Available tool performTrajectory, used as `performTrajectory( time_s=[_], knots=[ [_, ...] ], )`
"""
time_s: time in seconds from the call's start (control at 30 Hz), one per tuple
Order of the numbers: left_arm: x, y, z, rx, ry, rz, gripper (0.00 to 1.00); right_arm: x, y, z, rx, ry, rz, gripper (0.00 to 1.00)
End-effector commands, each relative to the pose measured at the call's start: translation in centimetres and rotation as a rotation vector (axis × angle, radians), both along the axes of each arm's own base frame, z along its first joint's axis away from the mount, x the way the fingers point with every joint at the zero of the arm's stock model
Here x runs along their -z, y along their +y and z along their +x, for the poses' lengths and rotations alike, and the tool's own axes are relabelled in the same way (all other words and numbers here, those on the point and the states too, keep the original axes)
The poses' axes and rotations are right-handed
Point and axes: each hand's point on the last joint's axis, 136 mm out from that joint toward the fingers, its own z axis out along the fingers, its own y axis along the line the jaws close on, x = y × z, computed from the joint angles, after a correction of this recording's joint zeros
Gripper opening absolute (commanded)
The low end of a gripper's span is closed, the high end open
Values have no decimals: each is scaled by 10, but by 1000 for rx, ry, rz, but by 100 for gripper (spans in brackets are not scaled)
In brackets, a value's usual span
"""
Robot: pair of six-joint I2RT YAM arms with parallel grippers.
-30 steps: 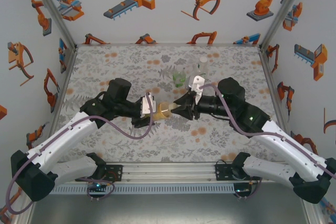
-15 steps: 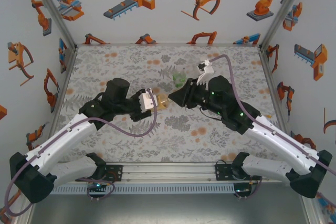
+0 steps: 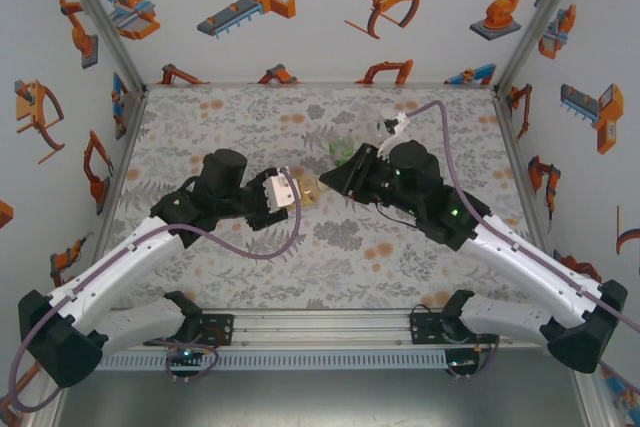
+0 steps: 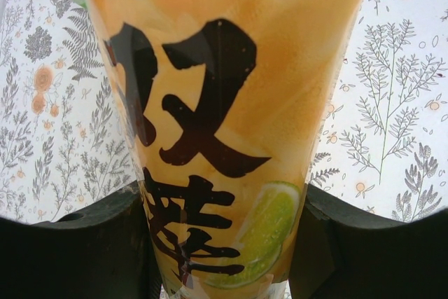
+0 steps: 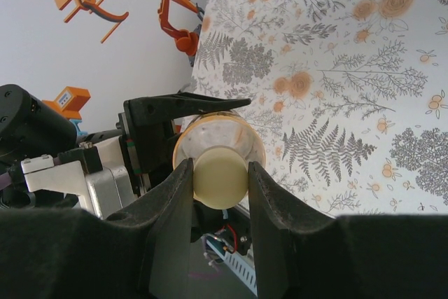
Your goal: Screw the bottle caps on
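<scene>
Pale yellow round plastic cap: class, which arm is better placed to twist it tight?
Right: the right gripper grips the pale yellow cap on the amber-filled clear plastic bottle, while the left gripper only clamps its body.

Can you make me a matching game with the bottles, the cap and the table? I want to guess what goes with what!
Things
1. amber bottle
2. pale yellow cap
3. green bottle
4. table

Matches
A. flower print all over
B. held by no gripper
C. pinched in the right gripper
D. clamped in the left gripper

Pairs: 1-D, 2-C, 3-B, 4-A
</scene>
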Motion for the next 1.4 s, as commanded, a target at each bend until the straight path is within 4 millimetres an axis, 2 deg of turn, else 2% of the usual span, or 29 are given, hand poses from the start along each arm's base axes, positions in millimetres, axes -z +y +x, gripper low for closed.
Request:
performTrajectory(
  time_s=[0.0, 0.17, 0.27, 0.33, 0.67, 0.87, 0.97, 1.17, 1.23, 1.3, 1.37],
  knots=[
    [-19, -5, -1, 15, -44, -61, 0, -9, -1, -4, -20, -5, -2, 0],
    [-19, -5, -2, 21, -43, -66, 0, -17, -1, -8, -63, -21, -29, 39],
    [-20, -6, -3, 27, -43, -67, 0, -19, -1, -10, -97, -13, -41, 50],
    [-20, -6, -4, 28, -42, -67, 0, -19, 0, -11, -118, -5, -45, 52],
    [-12, -4, 2, -3, -19, -24, 0, -19, 8, -9, -212, 14, -71, 50],
    [-11, -4, 1, 5, -15, -18, 0, -12, 19, -4, -243, 42, -76, 45],
    [-12, -4, -1, 10, -16, -17, 0, -9, 23, -1, -253, 49, -74, 38],
    [-11, -4, 0, 6, -18, -14, 0, -4, 24, 4, -248, 58, -75, 36],
    [-12, -4, 0, 6, -19, -16, 0, -3, 24, 5, -245, 60, -75, 32],
    [-11, -4, 0, 7, -17, -14, 5, -3, 23, 6, -241, 58, -77, 26],
    [-12, -4, 0, 6, -16, -16, 19, -3, 21, 8, -233, 55, -81, 20]
  ],
)
